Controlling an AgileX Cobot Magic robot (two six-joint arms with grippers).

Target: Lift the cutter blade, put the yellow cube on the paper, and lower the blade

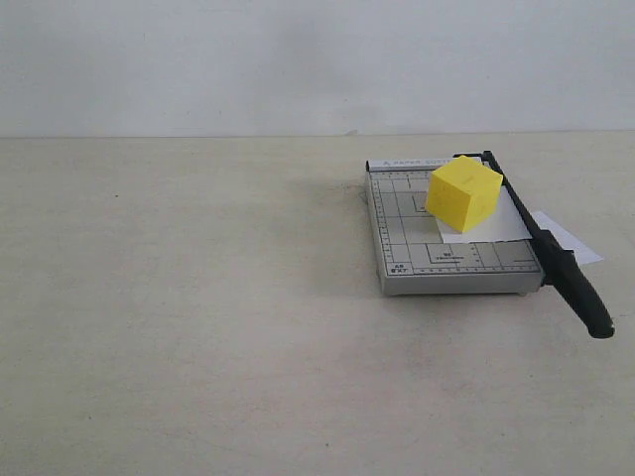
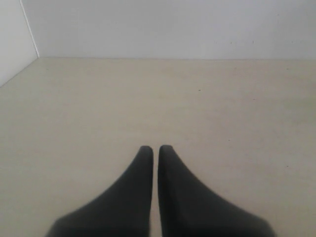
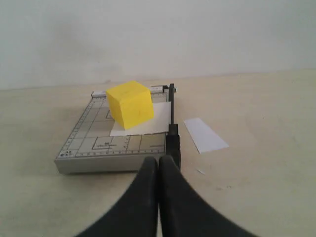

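The yellow cube [image 1: 463, 192] [image 3: 130, 104] sits on the white paper [image 1: 491, 226] [image 3: 148, 126], which lies on the grey gridded board [image 1: 417, 248] [image 3: 94, 143]. The black cutter blade [image 1: 551, 253] [image 3: 172, 116] lies down flat along the board's right edge, its thick handle [image 1: 585, 302] sticking out past the near end. My right gripper [image 3: 158, 159] is shut on nothing, hovering well back from the handle. My left gripper [image 2: 155, 148] is shut over bare table, with no task object in its view. Neither arm shows in the exterior view.
A loose white paper strip [image 1: 571, 238] [image 3: 205, 134] lies on the table right of the blade. The beige table [image 1: 198, 297] ends at a white wall behind. A white side wall [image 2: 12, 44] shows in the left wrist view.
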